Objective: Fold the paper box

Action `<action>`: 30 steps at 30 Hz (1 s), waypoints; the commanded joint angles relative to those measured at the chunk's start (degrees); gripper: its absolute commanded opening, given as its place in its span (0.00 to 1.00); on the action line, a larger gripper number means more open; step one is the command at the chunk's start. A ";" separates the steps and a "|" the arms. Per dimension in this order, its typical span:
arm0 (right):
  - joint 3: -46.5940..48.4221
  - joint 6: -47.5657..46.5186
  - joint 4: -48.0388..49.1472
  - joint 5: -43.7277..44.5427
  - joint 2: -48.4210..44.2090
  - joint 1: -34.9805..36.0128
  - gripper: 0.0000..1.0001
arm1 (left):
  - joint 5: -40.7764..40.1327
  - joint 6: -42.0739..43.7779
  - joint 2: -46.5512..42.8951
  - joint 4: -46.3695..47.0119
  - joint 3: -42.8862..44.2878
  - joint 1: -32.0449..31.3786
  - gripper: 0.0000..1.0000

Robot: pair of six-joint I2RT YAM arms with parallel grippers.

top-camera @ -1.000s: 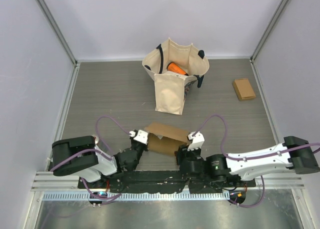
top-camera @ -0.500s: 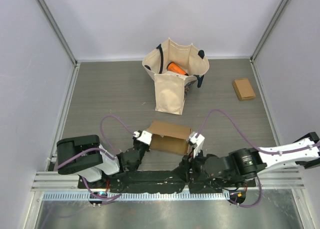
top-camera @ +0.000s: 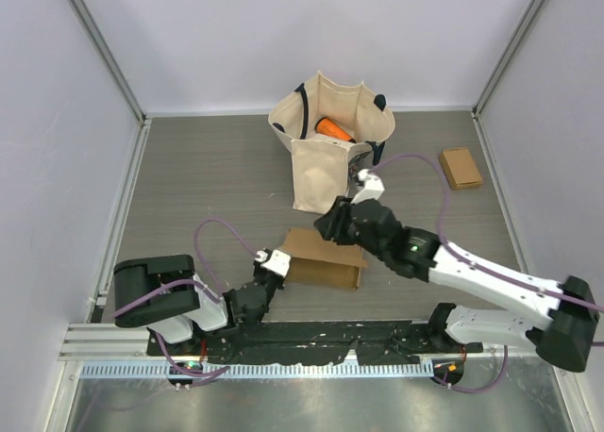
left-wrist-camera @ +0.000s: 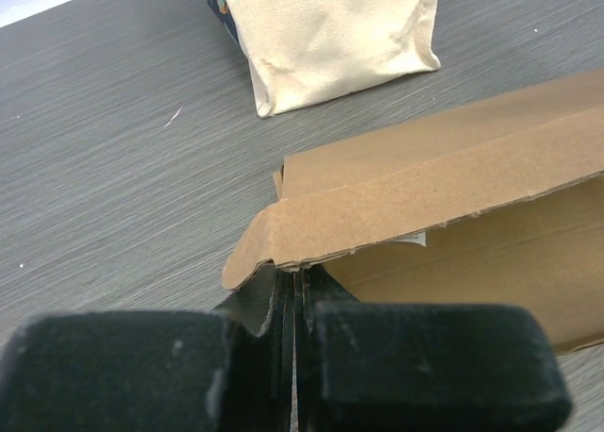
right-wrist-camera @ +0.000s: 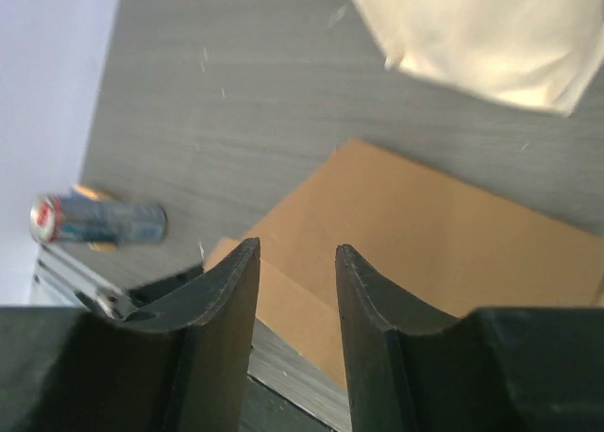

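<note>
Grey wood-grain tabletop point(top-camera: 208, 177), walled in by pale lilac panels point(top-camera: 283, 36), carries a cream canvas tote bag point(top-camera: 319, 173) standing open toward the far side with an orange object point(top-camera: 332, 129) inside. A small tan cardboard carton point(top-camera: 460, 168) sits well apart at the far right. Near the arms' bases lies the flat brown cardboard box point(top-camera: 326, 259), partly folded, one long flap raised over its panel. The left gripper point(left-wrist-camera: 294, 295) comes in low from the near left, its fingers pressed together at the box's near-left corner. They seem to pinch the flap's edge, though the exact contact is hidden under the cardboard. The right gripper point(right-wrist-camera: 293, 272) hovers above the box's far edge, between box and bag, its fingers spread with nothing between them. A blurred drink can point(right-wrist-camera: 99, 221) shows at the left of the right wrist view.
</note>
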 commanded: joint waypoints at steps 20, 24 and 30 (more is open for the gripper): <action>-24.02 3.64 48.52 -14.74 13.44 -0.09 0.32 | 5.12 -43.92 -51.70 -86.00 14.53 -8.69 0.52; -23.49 2.58 46.76 -15.00 13.27 -0.35 0.33 | 17.16 -47.72 -67.71 -95.44 12.89 -8.69 0.43; -22.96 1.18 49.83 -20.00 15.72 -0.53 0.33 | 16.65 -49.76 -74.35 -102.84 14.81 -8.69 0.49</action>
